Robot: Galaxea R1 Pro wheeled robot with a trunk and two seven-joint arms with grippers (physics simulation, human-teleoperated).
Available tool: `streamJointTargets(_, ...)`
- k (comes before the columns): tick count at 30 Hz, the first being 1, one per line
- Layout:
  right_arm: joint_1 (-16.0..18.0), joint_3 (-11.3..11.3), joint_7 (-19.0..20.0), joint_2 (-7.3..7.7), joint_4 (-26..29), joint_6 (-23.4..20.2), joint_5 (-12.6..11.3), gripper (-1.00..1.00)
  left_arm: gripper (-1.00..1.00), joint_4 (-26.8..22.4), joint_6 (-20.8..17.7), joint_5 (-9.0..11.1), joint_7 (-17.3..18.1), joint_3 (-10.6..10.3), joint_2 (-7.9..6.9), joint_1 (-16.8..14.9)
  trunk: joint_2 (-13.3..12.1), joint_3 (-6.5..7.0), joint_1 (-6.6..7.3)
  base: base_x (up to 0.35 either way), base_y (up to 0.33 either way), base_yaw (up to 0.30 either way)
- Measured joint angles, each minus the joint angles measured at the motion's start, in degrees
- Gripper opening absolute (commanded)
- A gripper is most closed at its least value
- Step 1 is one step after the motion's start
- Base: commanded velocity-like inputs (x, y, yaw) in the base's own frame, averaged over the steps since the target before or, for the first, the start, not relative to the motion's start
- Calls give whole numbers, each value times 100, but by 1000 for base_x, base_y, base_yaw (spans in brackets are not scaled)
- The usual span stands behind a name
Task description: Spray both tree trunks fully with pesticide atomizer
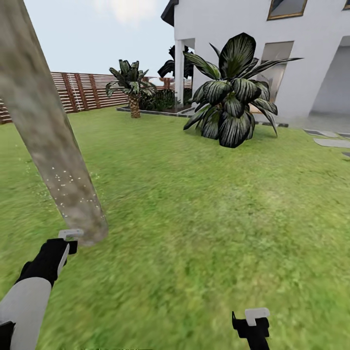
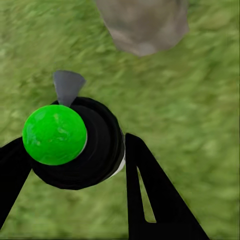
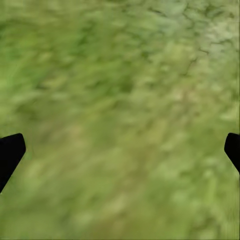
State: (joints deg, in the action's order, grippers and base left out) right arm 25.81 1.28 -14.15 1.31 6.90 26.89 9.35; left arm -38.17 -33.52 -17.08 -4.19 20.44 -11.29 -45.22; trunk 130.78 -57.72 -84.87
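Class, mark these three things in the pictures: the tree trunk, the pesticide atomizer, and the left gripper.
tree trunk (image 1: 46,141), head view, on the mottled bark mid-column.
pesticide atomizer (image 2: 102,150), left wrist view, on its black body beside the green top.
left gripper (image 1: 68,243), head view, between its white fingertips.

Flat, even daylight under a pale hazy sky (image 1: 97,34), no cast shadows on the grass (image 1: 194,218) and no glare. The grass texture smears into blur, worst in both wrist views; the tree trunk (image 1: 53,146) leans from wide-angle distortion
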Motion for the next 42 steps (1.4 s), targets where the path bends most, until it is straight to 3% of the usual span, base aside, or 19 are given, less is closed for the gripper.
streamJointTargets(5,0,0,0,0,0,0,0,100,-100,314,229,-4,-18,22,106,0,0,0,0,1,0,277)
streamJointTargets(9,0,0,0,0,0,0,0,100,-100,387,488,-21,-87,373,120,0,0,0,0,0,0,202)
streamJointTargets(12,-1,1,0,0,1,0,0,100,-100,347,531,-2,-420,440,124,-1,0,0,0,0,0,34)
streamJointTargets(18,-1,1,-10,5,-3,7,0,100,-100,406,871,28,-577,443,124,0,0,0,2,98,-199,3)
streamJointTargets(35,-1,1,11,0,-8,0,0,100,-100,546,883,-6,-583,451,115,0,0,0,3,219,-199,6)
streamJointTargets(42,1,8,17,-1,-10,1,2,100,-100,544,881,-7,-582,451,105,1,0,0,3,289,-133,218)
